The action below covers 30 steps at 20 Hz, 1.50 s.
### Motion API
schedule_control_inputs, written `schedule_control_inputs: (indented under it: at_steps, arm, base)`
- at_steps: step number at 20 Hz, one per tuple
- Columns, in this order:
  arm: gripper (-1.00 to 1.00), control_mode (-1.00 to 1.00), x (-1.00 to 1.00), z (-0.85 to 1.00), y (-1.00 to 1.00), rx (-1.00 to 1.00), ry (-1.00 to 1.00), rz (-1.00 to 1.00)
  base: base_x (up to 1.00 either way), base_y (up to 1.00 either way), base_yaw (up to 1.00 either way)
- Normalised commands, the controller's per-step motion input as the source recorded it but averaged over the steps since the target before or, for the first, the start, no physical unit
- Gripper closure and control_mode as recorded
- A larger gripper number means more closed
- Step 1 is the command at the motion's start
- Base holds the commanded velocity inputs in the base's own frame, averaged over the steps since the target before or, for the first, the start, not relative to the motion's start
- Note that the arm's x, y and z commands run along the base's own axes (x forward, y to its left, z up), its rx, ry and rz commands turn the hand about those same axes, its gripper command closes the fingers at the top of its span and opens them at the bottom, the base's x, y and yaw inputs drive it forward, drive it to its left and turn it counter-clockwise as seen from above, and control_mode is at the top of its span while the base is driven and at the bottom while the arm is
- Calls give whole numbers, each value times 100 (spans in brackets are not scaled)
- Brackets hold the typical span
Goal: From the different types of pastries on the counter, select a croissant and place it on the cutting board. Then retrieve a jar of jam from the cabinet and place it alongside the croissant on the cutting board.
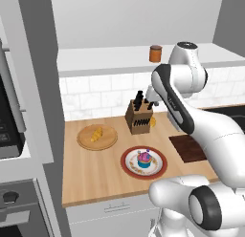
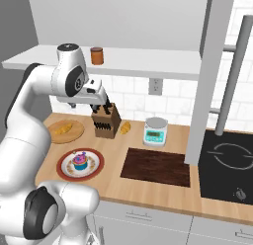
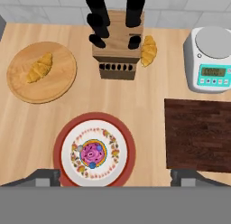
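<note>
The end effector (image 3: 115, 175) is hanging with its jaws spread wide, gripping nothing. Below it, the light-wood table (image 3: 149, 105) is carrying a small golden crescent croissant (image 3: 148, 50) at upper centre, touching the wooden knife block (image 3: 116, 56). The dark brown rectangular cutting board (image 3: 198, 133) is sitting bare at right. The orange-brown jam jar (image 2: 97, 56) is standing on the white cabinet shelf (image 2: 148, 59).

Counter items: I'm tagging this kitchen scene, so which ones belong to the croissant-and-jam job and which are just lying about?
Job things:
- croissant on the round board
- second croissant beside the knife block
- cutting board
- jar of jam on the cabinet shelf

Lying about:
- cupcake on its plate
- knife block
- kitchen scale
- round board
</note>
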Motion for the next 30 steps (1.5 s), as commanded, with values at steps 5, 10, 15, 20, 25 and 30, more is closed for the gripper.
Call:
schedule_control_inputs:
  at_steps: [5, 10, 15, 20, 25, 30]
  arm:
    - [-100, -100, 0, 0, 0, 0, 0, 0]
    - [-100, -100, 0, 0, 0, -4, -2, 0]
    - [-100, -100, 12, 39, -1, -4, -29, -1]
    - [-100, -100, 40, 54, -8, 0, -7, 0]
    - [-100, -100, 49, 71, 0, -2, -10, 0]
    - [-100, -100, 30, 64, 0, -2, -10, 0]
  base:
    - [0, 0, 0]
    - [0, 0, 0]
    - [0, 0, 0]
    - [0, 0, 0]
    - [0, 0, 0]
    - [0, 0, 0]
